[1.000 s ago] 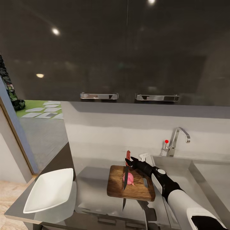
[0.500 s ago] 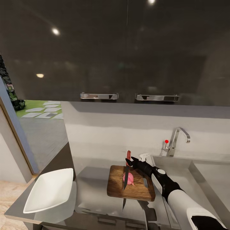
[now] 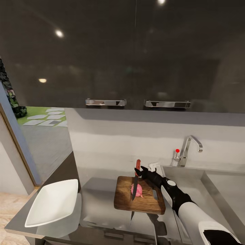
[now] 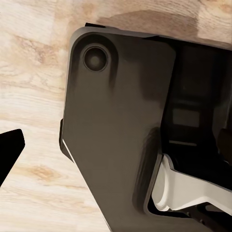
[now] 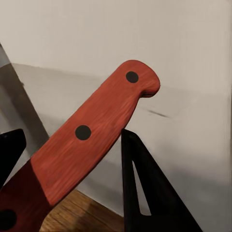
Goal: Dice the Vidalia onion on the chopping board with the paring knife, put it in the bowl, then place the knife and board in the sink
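slightly raised, red wooden-handled paring knife [image 3: 135, 179] meets rounded vidalia onion [image 3: 137, 190].

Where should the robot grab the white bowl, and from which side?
Probably by the bowl's flaring rim, coming down from above at the long edge facing the chopping board. The thin, open sides let one finger go inside and one outside, and the countertop beside it looks free.

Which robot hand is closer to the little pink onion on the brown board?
The right. The right gripper holds the red-handled paring knife right over the small pink Vidalia onion. The left gripper hangs over a wooden floor, away from it.
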